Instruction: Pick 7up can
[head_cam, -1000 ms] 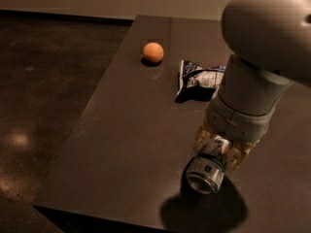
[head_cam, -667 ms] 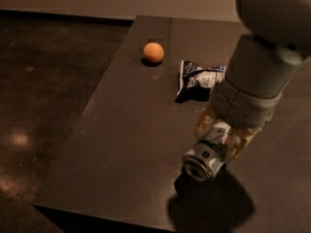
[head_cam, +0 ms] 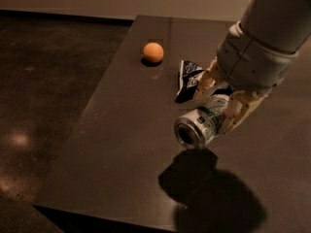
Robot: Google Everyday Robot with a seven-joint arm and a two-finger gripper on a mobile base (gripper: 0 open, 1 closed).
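Observation:
The 7up can (head_cam: 200, 124) is silver with a green band. It lies sideways in the air with one end facing the camera, well above the dark table (head_cam: 121, 144), and casts a shadow below it. My gripper (head_cam: 218, 106) is shut on the can, with one tan finger (head_cam: 204, 81) behind it and the other (head_cam: 238, 111) in front on the right. The grey arm comes in from the upper right.
An orange ball (head_cam: 153, 52) sits at the table's far left. A blue-and-white chip bag (head_cam: 187, 77) lies just behind the gripper, partly hidden by it. The table's left edge and near edge drop to a dark floor (head_cam: 43, 106).
The gripper has risen and moved up and away from the table's near edge with the can in it. The can's shadow has separated from it. The ball and the bag have not moved.

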